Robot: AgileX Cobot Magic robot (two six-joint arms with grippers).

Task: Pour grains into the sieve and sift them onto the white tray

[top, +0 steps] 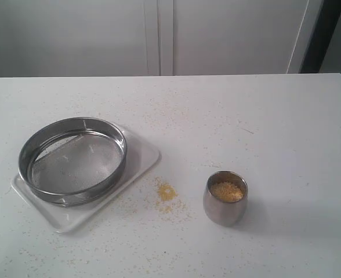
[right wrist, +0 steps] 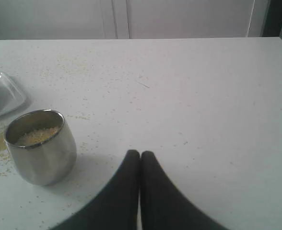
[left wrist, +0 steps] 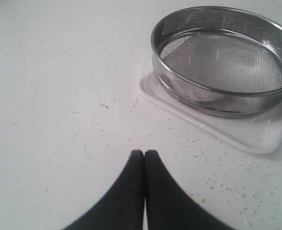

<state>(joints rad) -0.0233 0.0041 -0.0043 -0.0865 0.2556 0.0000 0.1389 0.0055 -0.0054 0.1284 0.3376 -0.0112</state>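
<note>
The sieve [top: 73,159] [left wrist: 222,60], a wide steel ring with grey mesh, rests on the white tray [top: 141,159] [left wrist: 256,139] at the left of the table; its mesh looks bare. The grains [top: 227,191] [right wrist: 35,135] fill a small rounded steel cup [top: 225,198] [right wrist: 41,146] to the right. A small spilled pile of grains [top: 165,191] lies between tray and cup. My left gripper [left wrist: 144,152] is shut and empty, apart from the tray. My right gripper [right wrist: 140,153] is shut and empty, beside the cup without touching it. Neither gripper shows in the exterior view.
Stray granules [top: 176,124] are scattered over the white tabletop [top: 286,133]. White cabinet doors [top: 159,35] stand behind the table's far edge. A corner of the tray [right wrist: 4,96] shows in the right wrist view.
</note>
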